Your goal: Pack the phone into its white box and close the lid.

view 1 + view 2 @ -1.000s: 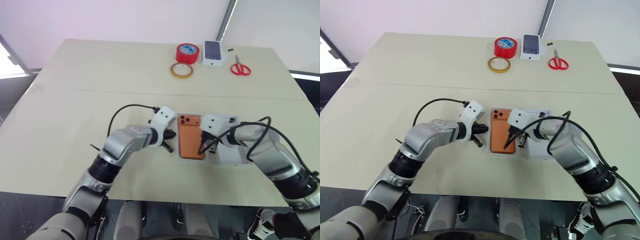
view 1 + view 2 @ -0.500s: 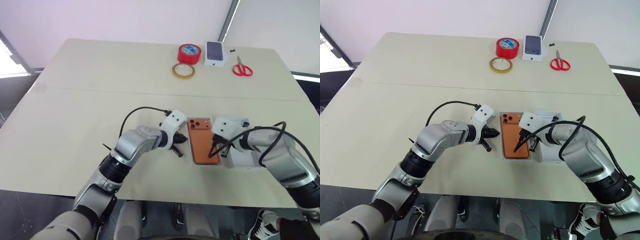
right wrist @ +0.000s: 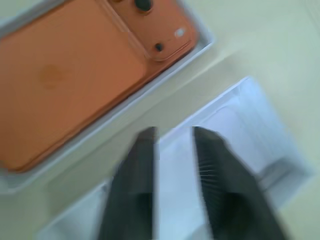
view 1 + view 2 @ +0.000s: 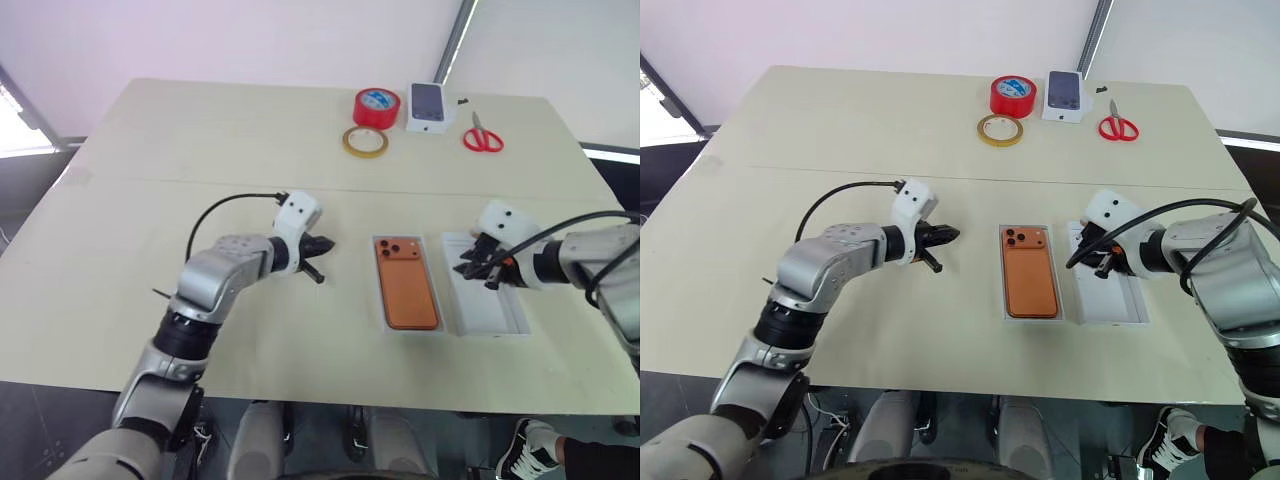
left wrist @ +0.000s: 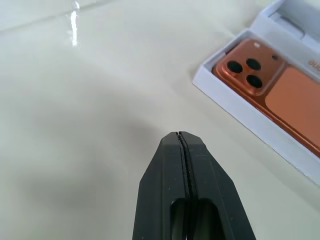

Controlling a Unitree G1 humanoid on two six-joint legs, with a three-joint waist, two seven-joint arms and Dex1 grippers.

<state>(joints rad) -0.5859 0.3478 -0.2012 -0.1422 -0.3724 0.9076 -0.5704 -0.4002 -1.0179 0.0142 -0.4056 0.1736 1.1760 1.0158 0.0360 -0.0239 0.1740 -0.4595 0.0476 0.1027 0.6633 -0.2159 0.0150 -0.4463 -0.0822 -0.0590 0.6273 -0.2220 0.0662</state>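
The phone (image 4: pixel 1028 285) lies camera side up inside the white box (image 4: pixel 1031 317), near the front middle of the bench (image 4: pixel 890 150), and the lid (image 4: pixel 1110 309) lies hollow face up just to the right of that box, the two trays side by side with a thin strip of bench between them. The packing looks done and the closing is left, and that is where trouble could come: the lid is thin, smooth card with low walls, so a nip on one wall could bend it or let it slide away over the pale, slick bench; it must also be turned over before it goes on, and a skewed descent could catch a box wall and shove the box, phone and all, out of place. The right pincer (image 4: pixel 1101 262) hangs over the lid's far end, its two black fingers parted with a narrow gap and nothing between them. The left pincer (image 4: pixel 946 236), well to the left of the box, has its fingers pressed together on nothing. The phone is slim, matte orange with rounded corners and a raised square of dark lenses. Far behind the box stand a red tape roll (image 4: pixel 1011 95), a tan tape ring (image 4: pixel 998 129), a small printed box (image 4: pixel 1064 95) and red-handled scissors (image 4: pixel 1116 123).
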